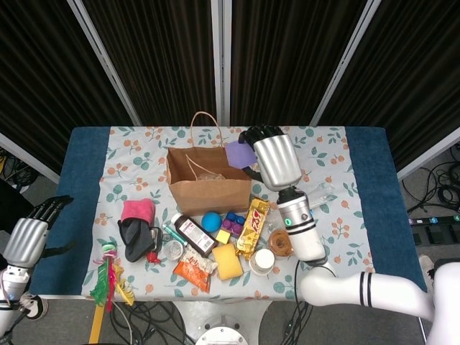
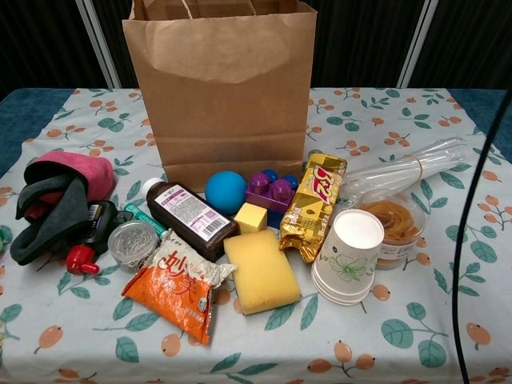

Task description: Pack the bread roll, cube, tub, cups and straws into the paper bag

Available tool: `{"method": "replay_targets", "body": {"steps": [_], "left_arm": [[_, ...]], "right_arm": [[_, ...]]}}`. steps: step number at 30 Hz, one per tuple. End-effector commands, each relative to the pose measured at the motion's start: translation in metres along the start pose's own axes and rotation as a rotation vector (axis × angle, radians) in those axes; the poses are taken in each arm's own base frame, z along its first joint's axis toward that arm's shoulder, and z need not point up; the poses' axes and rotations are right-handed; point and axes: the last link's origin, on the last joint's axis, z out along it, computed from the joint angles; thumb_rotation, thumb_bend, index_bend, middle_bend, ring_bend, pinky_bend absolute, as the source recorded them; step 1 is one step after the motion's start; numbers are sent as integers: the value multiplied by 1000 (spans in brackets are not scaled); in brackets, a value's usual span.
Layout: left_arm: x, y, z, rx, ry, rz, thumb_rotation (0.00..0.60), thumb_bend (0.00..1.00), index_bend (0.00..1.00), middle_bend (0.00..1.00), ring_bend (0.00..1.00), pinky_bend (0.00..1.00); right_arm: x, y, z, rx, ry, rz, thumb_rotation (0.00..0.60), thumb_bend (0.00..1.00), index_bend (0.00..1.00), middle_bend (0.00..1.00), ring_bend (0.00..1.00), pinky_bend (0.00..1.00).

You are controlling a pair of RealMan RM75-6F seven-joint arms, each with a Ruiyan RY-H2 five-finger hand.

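Note:
My right hand [image 1: 272,159] is raised high beside the open paper bag [image 1: 208,180], holding a purple cube [image 1: 239,153] just over the bag's right rim. The chest view shows the bag [image 2: 222,88] but neither hand. On the table in front stand the stacked paper cups [image 2: 346,256], the clear tub [image 2: 390,224] with a brown filling and the bundle of clear straws [image 2: 404,171]. In the head view these are the cups [image 1: 261,261], tub [image 1: 281,243] and straws [image 1: 309,202]. My left hand [image 1: 29,237] hangs open off the table's left edge.
In front of the bag lie a brown bottle [image 2: 189,216], blue ball [image 2: 225,192], purple blocks [image 2: 270,190], small yellow block [image 2: 251,217], yellow sponge [image 2: 261,270], gold snack packet [image 2: 314,206], orange packet [image 2: 178,286] and a pink and black cloth [image 2: 58,200]. A thin black cable [image 2: 472,208] crosses at right.

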Motion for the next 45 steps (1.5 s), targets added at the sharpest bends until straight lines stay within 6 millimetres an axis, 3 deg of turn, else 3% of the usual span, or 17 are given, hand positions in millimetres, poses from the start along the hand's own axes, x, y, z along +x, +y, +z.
{"method": "replay_targets", "body": {"steps": [1, 4, 6, 10, 13, 15, 19, 25, 28, 35, 45], "left_arm": [[1, -1, 1, 0, 1, 4, 600, 127, 204, 260, 177, 265], [2, -2, 2, 2, 3, 7, 600, 128, 204, 260, 177, 265], [2, -2, 2, 4, 4, 6, 600, 128, 204, 260, 177, 265], [2, 0, 3, -5, 1, 8, 600, 128, 204, 260, 177, 265], [2, 2, 2, -10, 3, 7, 600, 128, 204, 260, 177, 265], [2, 4, 1, -13, 3, 6, 600, 128, 204, 260, 177, 265], [-1, 7, -1, -18, -10, 3, 600, 128, 204, 260, 177, 265], [-6, 12, 0, -28, -20, -5, 600, 127, 204, 260, 177, 266], [-8, 14, 0, -32, -27, -4, 600, 128, 204, 260, 177, 266], [-7, 12, -4, -26, -22, -6, 600, 128, 204, 260, 177, 266], [-1, 11, -5, -36, -9, 1, 600, 127, 204, 260, 177, 265]], "right_arm": [[-12, -11, 7, 14, -64, 34, 600, 52, 380, 355, 185, 255], [-12, -16, 9, 45, -80, 57, 600, 0, 189, 239, 44, 101], [-9, -17, 9, 60, -71, 70, 600, 0, 105, 176, 4, 39], [7, -11, 6, 60, -17, 87, 600, 0, 50, 134, 0, 0], [23, 0, -8, 56, 18, 83, 600, 0, 46, 144, 0, 0], [32, 11, -25, 54, 30, 59, 600, 0, 44, 163, 0, 5], [34, 56, -87, -5, -69, -61, 600, 0, 85, 206, 20, 41], [3, 108, -176, -154, -360, -25, 600, 0, 137, 230, 52, 82], [-14, 118, -197, -165, -424, -13, 600, 0, 141, 232, 52, 82], [-49, 112, -205, -92, -522, -31, 600, 0, 141, 233, 52, 84], [-80, 94, -188, -1, -619, -84, 600, 0, 142, 220, 52, 87]]}}
